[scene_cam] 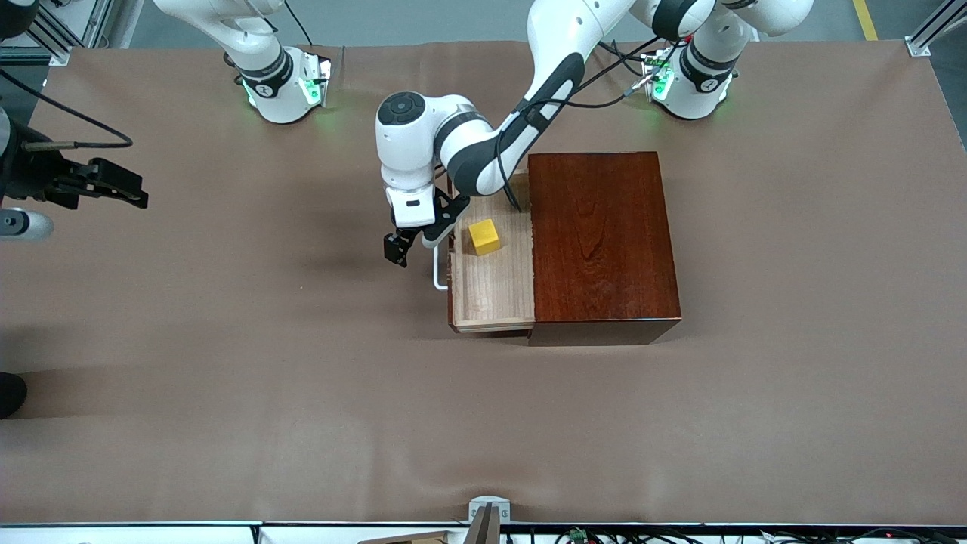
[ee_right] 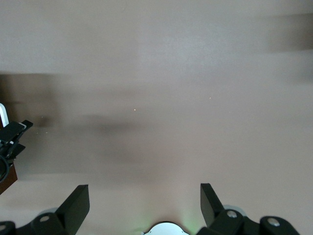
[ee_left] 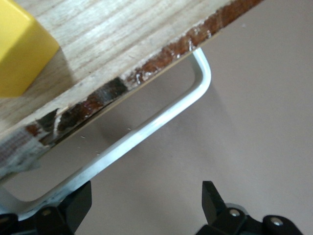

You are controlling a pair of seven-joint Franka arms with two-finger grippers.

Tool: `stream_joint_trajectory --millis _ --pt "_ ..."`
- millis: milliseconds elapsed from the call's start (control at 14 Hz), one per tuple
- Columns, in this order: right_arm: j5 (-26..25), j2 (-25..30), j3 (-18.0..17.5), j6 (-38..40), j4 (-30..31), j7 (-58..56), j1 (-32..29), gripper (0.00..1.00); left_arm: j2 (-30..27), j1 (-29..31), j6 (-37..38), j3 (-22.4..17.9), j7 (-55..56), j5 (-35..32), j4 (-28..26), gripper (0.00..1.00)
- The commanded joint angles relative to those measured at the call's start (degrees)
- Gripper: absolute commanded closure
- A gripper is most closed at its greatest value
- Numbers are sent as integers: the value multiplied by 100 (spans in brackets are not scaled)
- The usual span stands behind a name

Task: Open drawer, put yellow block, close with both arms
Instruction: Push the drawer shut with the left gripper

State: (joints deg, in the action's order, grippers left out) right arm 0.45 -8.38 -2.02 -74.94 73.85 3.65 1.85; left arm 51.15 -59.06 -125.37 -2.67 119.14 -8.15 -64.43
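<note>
The dark reddish-brown box stands on the table with its pale-wood drawer pulled out toward the right arm's end. The yellow block lies in the drawer and also shows in the left wrist view. The white handle runs along the drawer's front. My left gripper is open and empty right beside the handle; one fingertip sits near the bar. My right gripper is open and empty, waiting over the right arm's end of the table.
Brown cloth covers the whole table. The right wrist view shows the left gripper at its edge. A metal bracket sits at the table edge nearest the front camera. A dark object pokes in at the right arm's end.
</note>
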Motion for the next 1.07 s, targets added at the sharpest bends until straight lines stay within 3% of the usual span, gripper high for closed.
stream_joint_trajectory --millis 0,143,429,1000 --pt "86 844 114 -511 1102 -154 61 0 -218 183 1047 -111 -31 -125 -8 0" --pt "86 1162 167 -855 1631 -504 44 0 -237 324 1487 -111 -22 -99 -8 0" --pt "-1 1084 176 -856 1492 -611 35 0 -360 597 2585 -103 -31 -64 -43 0" --pt "86 1066 185 -865 1466 -647 -36 0 -518 887 3001 -76 -14 -38 -17 0"
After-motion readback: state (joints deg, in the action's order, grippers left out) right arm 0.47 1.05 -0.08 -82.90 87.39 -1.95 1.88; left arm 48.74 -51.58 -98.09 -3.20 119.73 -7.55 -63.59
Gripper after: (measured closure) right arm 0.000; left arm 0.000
